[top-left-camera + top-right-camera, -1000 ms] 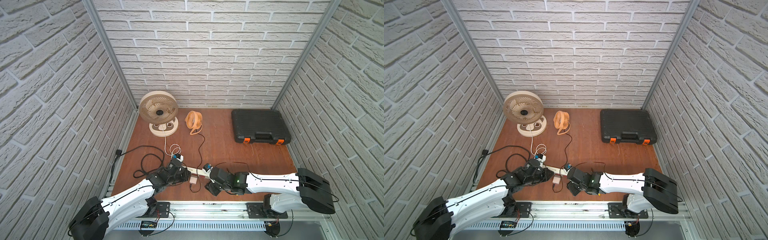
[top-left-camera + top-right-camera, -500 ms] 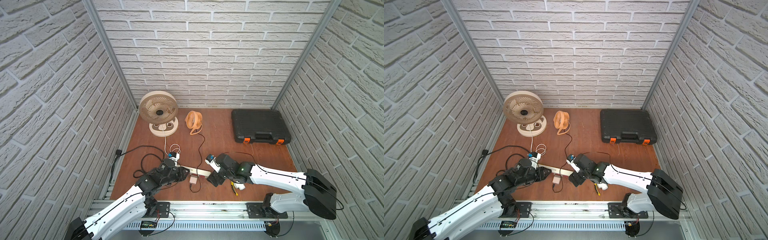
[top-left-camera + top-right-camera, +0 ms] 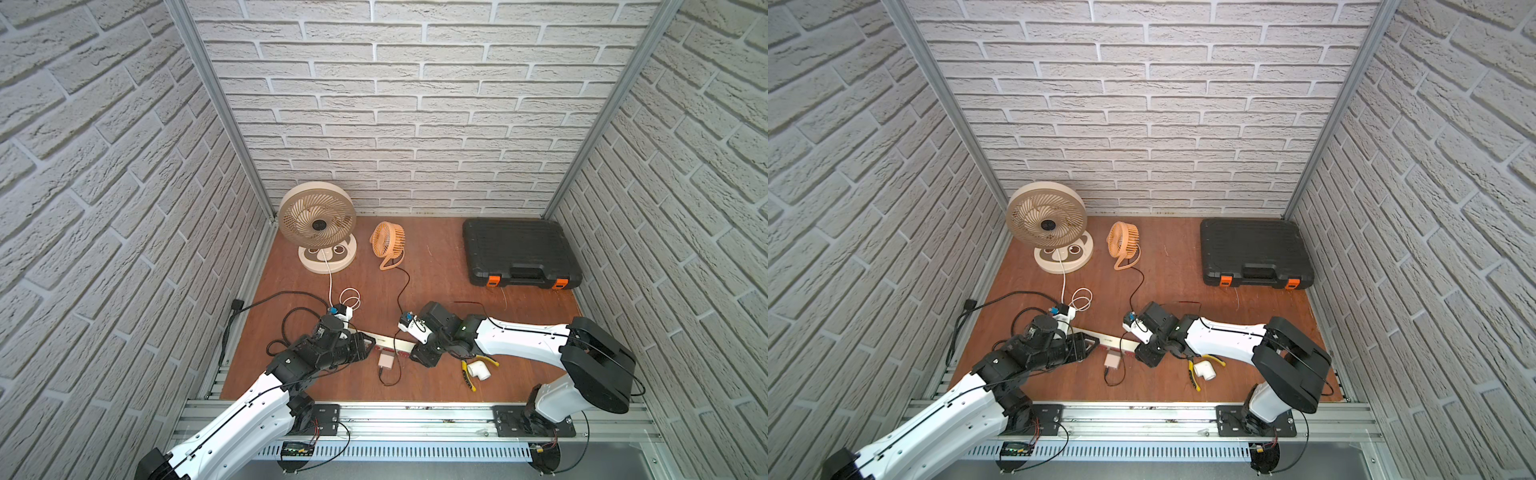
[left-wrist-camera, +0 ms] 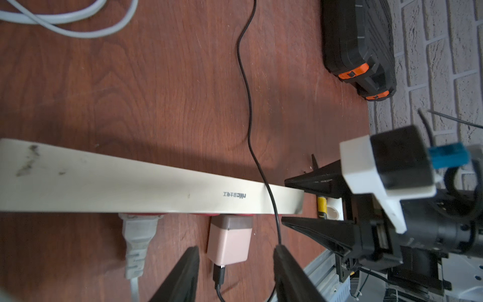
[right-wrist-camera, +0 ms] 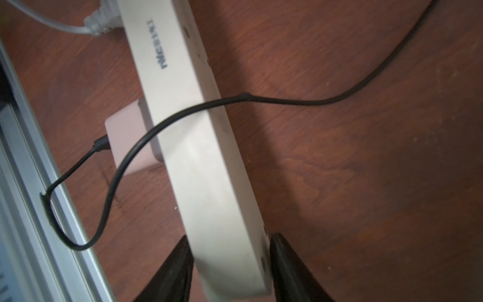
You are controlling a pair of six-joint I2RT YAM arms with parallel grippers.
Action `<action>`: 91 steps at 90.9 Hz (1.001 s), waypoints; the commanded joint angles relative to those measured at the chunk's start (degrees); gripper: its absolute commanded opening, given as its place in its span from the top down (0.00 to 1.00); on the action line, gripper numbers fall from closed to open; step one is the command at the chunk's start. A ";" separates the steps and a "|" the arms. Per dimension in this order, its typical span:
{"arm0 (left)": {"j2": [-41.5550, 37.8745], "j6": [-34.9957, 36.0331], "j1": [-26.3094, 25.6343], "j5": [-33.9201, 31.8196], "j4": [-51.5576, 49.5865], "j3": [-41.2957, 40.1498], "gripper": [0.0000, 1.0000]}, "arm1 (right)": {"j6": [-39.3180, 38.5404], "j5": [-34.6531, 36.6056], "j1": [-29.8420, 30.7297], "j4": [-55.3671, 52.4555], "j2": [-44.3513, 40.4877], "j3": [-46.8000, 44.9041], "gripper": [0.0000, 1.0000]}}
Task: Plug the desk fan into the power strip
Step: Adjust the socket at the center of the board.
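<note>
Right hand [image 5: 230,236] pinches the power strip [image 5: 198,162] marked "nVc"; left hand [image 4: 235,249] part open above the strip.

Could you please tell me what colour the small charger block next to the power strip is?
The charger block is pale pink, seen best in the left wrist view.

A robotics lab test cell (a booth, not a built room): faux white-brick panels [image 3: 415,124] close three sides, joined at the corners by bare aluminium posts [image 3: 222,108]. A wood-grain worktop [image 3: 436,291] lies between them, and a slotted aluminium rail [image 3: 415,419] along its front carries bolted robot arm bases [image 3: 324,417].
</note>
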 commanded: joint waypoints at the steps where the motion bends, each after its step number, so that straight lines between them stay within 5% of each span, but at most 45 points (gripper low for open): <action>1: 0.38 1.46 0.93 1.48 0.93 0.26 0.50 | 0.28 -3.15 -0.84 1.53 1.41 0.76 0.66; 16: 1.04 1.94 1.23 2.26 0.99 1.72 0.50 | 1.71 -10.09 -3.06 2.52 2.68 0.82 0.90; 45: 4.65 4.19 2.23 2.99 1.90 5.01 0.50 | 13.12 -37.73 -10.62 9.97 11.69 0.51 0.96; 58: 9.53 5.68 2.73 3.21 3.76 6.82 0.50 | 14.28 -37.89 -12.12 9.92 15.14 0.58 0.91; 68: 13.58 6.57 3.66 3.81 6.51 7.42 0.50 | 12.94 -33.63 -12.69 5.77 15.59 1.26 0.75; 91: 22.56 8.09 6.04 6.44 12.28 9.74 0.50 | 11.17 -25.82 -13.15 0.03 14.50 2.06 0.58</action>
